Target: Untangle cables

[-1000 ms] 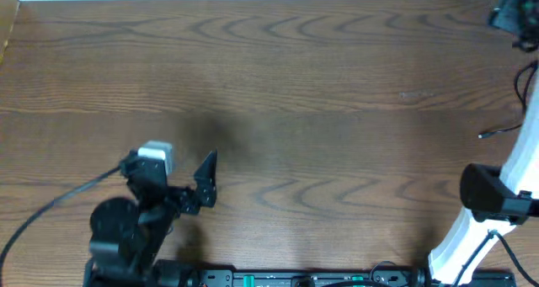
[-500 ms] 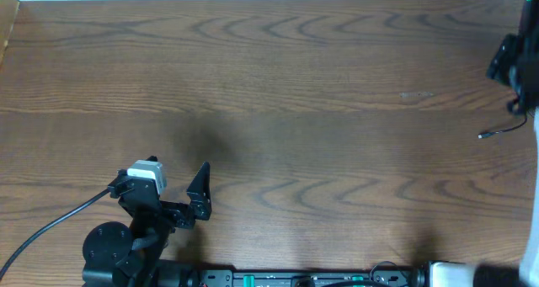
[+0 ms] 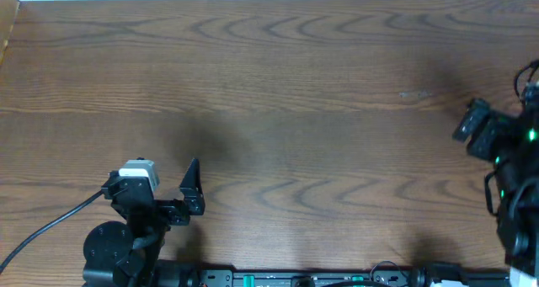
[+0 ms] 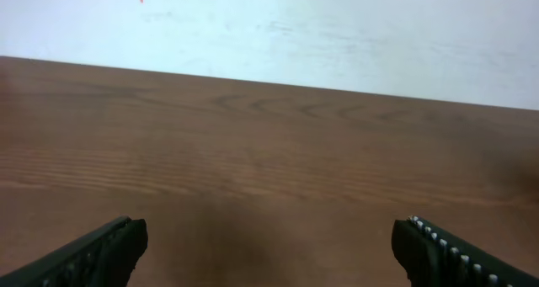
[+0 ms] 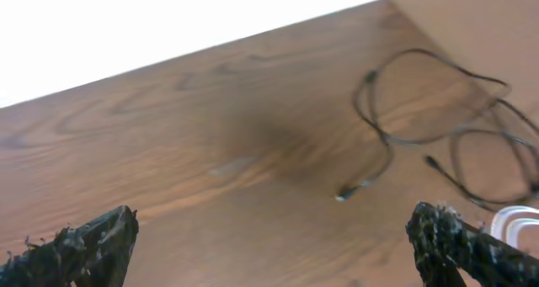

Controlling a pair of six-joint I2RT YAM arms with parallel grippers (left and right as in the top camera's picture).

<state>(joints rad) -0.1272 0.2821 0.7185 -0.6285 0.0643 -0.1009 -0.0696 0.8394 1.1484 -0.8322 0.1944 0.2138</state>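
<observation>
No readable text, label, brand or number anywhere (only wood grain on the table (image 3: 269,85))

Desk: brown wood-grain top (image 3: 295,85), filling nearly the whole overhead view, with the grain running left to right in long arched figures.
Far wall: plain white (image 4: 337,34), meeting the desk's far edge; a few faint marks and one tiny red speck at upper left.
Side panel: pale tan board (image 5: 472,18) standing at the desk's far right corner.
Light: even and diffuse, with only soft, blurred dark patches on the wood.
</observation>
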